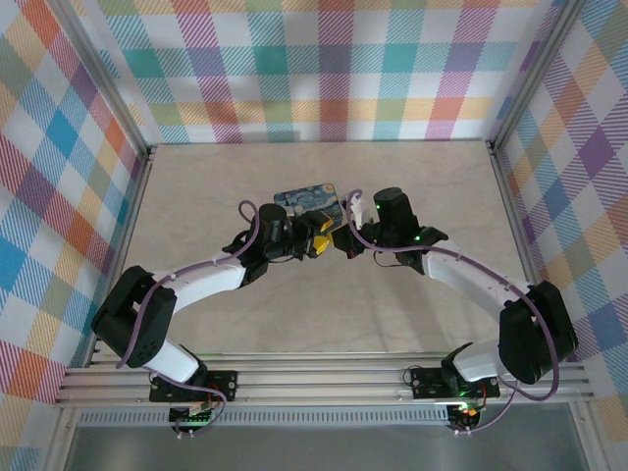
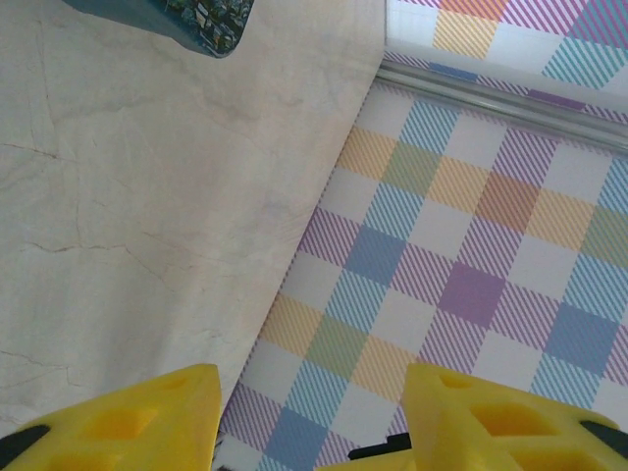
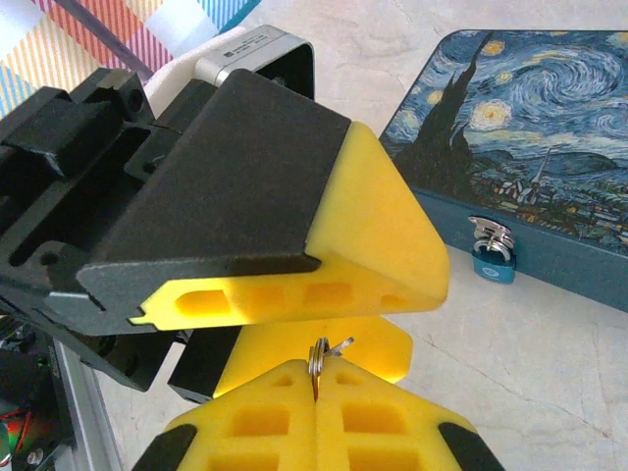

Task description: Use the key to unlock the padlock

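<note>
A small teal padlock hangs on the front hasp of a dark-blue box printed with a starry-night painting. My right gripper is shut on the key; its silvery ring and a thin metal tip stick out above the pinched yellow pads. My left gripper is open, and its two yellow fingers stand apart just in front of the key, one above it and one behind. In the top view both grippers meet, left and right, just short of the box.
The box lies at mid-table behind the grippers. Plaid walls and metal frame rails enclose the table on three sides. A corner of the box shows at the top of the left wrist view.
</note>
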